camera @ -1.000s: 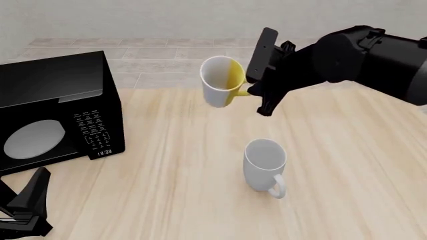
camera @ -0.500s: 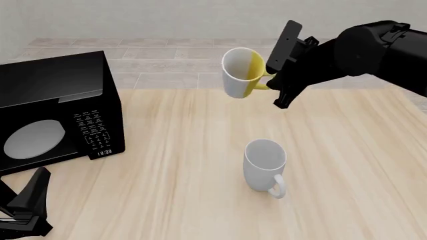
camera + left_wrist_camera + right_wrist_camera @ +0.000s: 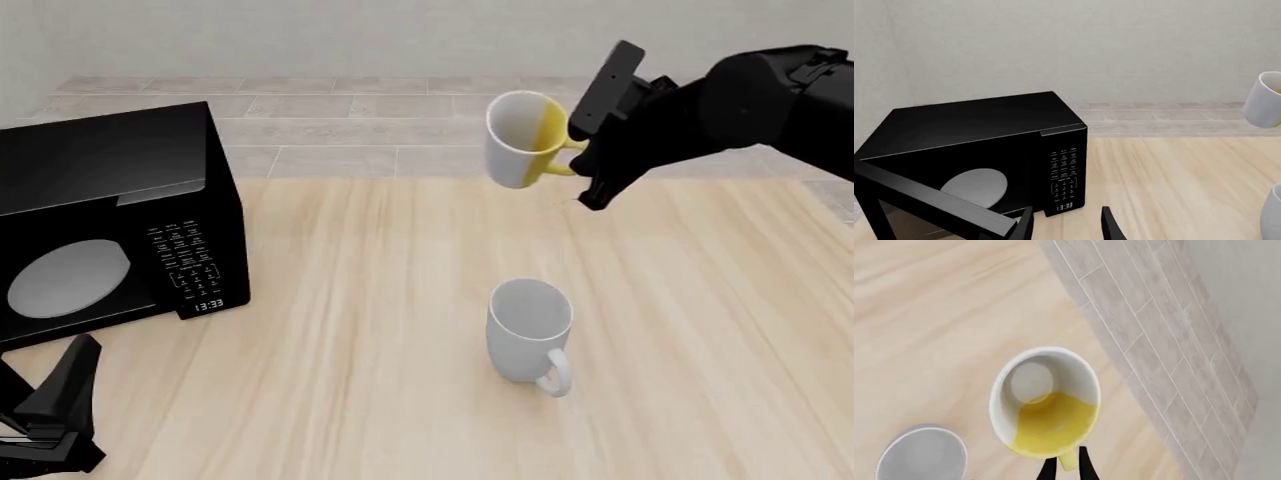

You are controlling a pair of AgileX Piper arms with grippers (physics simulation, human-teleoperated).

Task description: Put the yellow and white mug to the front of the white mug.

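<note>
Above the tabletop (image 3: 334, 330), beside the black microwave (image 3: 107, 220) at 9 o'clock, the white mug (image 3: 530, 325) stood upright at centre. My right end effector (image 3: 591, 150) was clamped on the handle of the yellow and white mug (image 3: 523, 140), held aloft at 12 o'clock of the white mug, not yet set down. Over the past second I had carried it toward 3 o'clock and slightly higher. My left end effector (image 3: 1066, 225) sat idle, fingers apart.
</note>
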